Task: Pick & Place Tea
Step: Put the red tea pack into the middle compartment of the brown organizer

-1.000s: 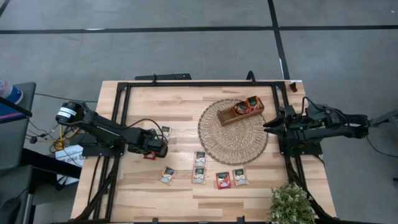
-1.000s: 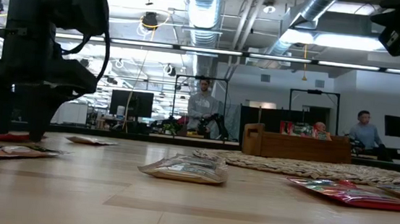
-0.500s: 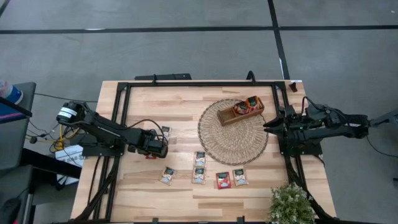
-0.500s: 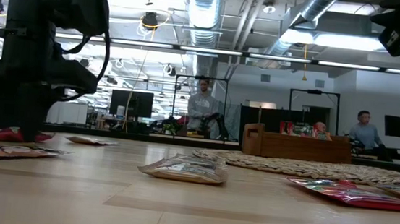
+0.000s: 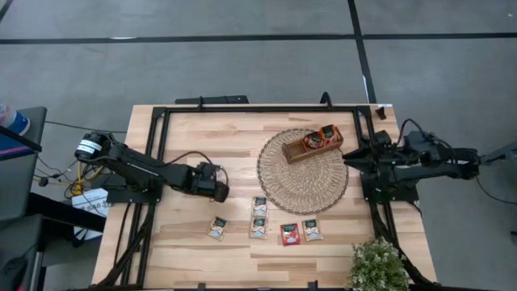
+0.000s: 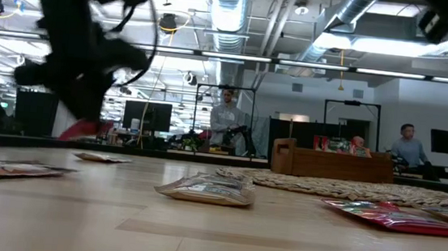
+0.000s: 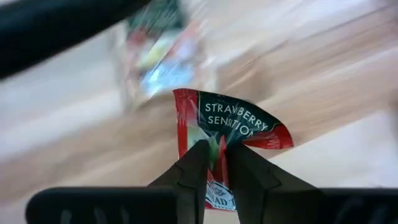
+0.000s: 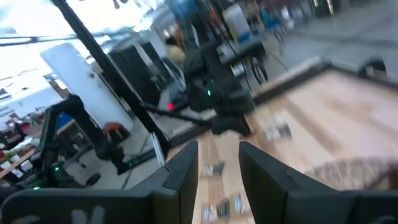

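The left gripper (image 7: 214,155) is raised above the table (image 5: 242,129) at centre left of the high view, fingers pinched on a red sachet (image 7: 227,127), which is bent and printed "Strawberry". The right gripper (image 5: 349,162) is held by the mat (image 5: 283,186), fingers narrowly apart.

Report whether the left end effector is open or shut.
Shut on a red tea sachet: the left end effector pinches its middle, lifted off the table.

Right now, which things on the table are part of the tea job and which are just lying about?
Job: red tea sachet gripped in the left pincer; loose sachets; wooden tray on the wicker mat.
Lying about: potted plant.
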### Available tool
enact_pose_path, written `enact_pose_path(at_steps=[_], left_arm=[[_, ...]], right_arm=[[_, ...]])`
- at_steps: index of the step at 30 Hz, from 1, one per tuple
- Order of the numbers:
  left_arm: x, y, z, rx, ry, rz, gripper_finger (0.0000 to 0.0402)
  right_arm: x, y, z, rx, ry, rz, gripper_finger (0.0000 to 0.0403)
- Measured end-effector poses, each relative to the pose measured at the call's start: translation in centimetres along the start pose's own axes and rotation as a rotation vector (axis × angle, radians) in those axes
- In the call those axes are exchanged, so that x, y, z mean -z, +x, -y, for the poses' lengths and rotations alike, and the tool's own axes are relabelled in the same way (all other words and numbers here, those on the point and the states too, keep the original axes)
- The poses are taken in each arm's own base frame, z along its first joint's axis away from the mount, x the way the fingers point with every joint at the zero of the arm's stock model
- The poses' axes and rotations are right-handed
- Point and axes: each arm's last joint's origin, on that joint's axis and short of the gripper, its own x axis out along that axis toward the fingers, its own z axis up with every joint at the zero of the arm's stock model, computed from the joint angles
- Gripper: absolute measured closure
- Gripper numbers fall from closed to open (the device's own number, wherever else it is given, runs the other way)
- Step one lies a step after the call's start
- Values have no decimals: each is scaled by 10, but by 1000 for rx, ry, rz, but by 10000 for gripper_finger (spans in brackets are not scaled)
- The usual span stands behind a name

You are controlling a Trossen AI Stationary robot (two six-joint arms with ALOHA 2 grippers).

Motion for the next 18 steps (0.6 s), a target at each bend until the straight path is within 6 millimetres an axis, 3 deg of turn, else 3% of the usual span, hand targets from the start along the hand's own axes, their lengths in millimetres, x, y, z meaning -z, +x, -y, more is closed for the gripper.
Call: enact_pose_path(at_steps=[6, 13, 18], left_arm=[[-25, -40, 44, 175, 170, 214, 351], [-67, -93, 90, 364, 357, 474, 351], [-85, -113, 122, 413, 544, 559, 351]], right_arm=[[-12, 16, -6, -38, -71, 81, 294], [0, 59, 0, 47, 46, -75, 294], [1, 83, 4, 33, 53, -98, 277]])
